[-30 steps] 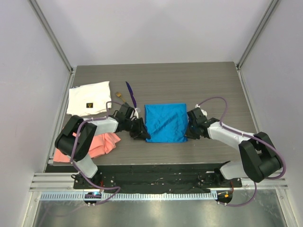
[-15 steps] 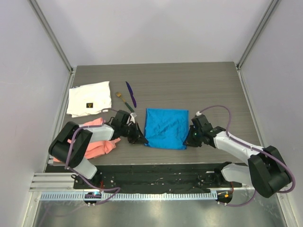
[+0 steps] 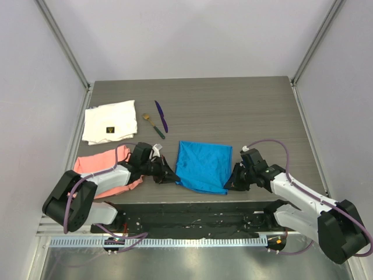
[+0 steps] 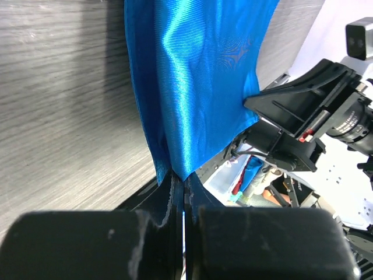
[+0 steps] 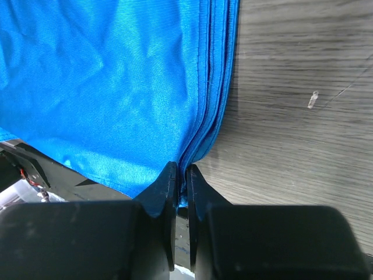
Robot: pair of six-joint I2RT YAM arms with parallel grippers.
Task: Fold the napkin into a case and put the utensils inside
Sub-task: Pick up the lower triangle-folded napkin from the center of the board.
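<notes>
Plainly, both sets of jaws are pressed together on cloth. In the left wrist view the left gripper has its 2 fingers closed on the near left corner of the napkin, the blue fabric running away from the tips in a long glossy fold. In the right wrist view the right gripper pinches the near right corner of the napkin, where we count several stacked hemmed layers along its right edge, so the cloth lies folded over on itself.

From above, we see the left gripper at the napkin's near left corner and the right gripper at its near right corner, with both arms reaching in low from either side. The napkin sits as a roughly square blue patch on the table, its far part lying flat and its near edge held between the 2 grippers.

Beyond the napkin's far left corner lie the 2 utensils, apart from it: the purple utensil and, just left of that, the green-handled utensil with its tan end pointing away from the napkin. Further left of the napkin lie a white cloth with a small dark label and, nearer, a salmon-pink cloth partly under the left arm.
</notes>
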